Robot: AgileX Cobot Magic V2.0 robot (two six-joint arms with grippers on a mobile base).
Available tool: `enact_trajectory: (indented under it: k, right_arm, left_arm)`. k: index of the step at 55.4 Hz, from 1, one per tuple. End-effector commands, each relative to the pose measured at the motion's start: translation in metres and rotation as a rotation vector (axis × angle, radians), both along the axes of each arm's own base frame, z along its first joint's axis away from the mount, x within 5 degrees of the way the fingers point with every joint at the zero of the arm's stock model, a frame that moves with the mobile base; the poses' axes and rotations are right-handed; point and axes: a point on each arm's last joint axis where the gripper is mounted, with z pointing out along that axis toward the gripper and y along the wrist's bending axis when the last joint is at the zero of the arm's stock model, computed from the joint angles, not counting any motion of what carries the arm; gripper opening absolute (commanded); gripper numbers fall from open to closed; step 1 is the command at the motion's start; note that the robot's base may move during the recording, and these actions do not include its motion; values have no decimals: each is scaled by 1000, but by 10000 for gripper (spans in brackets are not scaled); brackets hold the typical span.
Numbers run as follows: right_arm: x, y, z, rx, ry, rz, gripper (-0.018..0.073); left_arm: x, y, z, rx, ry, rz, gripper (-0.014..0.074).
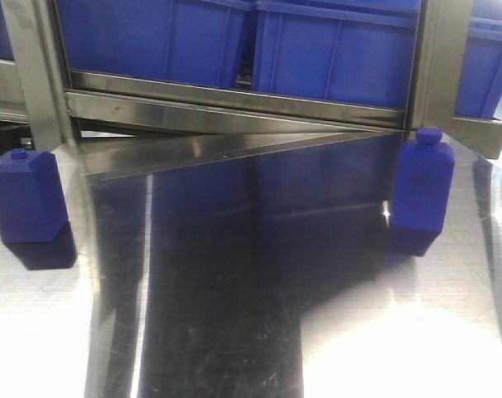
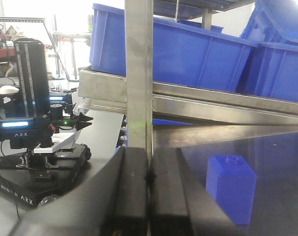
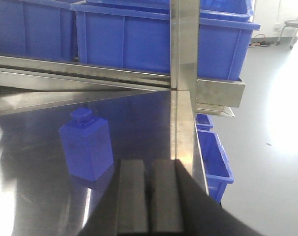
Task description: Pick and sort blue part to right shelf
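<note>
Two blue bottle-shaped parts stand upright on the shiny steel table. One blue part [image 1: 25, 196] is at the far left edge; it also shows in the left wrist view [image 2: 231, 187]. The other blue part [image 1: 422, 188] stands at the right by the rack post; it also shows in the right wrist view [image 3: 86, 144]. The right shelf [image 1: 234, 99] is a steel rack with a metal front rail and large blue bins [image 1: 334, 46] behind the table. My left gripper [image 2: 150, 177] is shut and empty, left of its part. My right gripper [image 3: 150, 179] is shut and empty, right of its part.
A steel upright post [image 2: 139, 73] stands close in front of the left gripper, another post [image 3: 183, 44] ahead of the right. Small blue bins [image 3: 213, 157] sit below the table's right edge. A black robot base [image 2: 36, 147] stands on the floor at left.
</note>
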Motion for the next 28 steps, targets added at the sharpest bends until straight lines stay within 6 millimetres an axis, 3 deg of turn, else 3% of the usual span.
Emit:
enact_trajectory:
  k: [1, 20, 28]
  right_arm:
    - [-2, -1, 11, 10, -111, -15, 45]
    - [-2, -1, 11, 10, -111, -15, 45]
    - [-2, -1, 11, 10, -111, -15, 45]
  left_arm:
    - [-2, 0, -1, -10, -83, -2, 125]
    - [-4, 0, 10, -10, -187, -5, 125]
    - [-10, 0, 39, -7, -243, -4, 125]
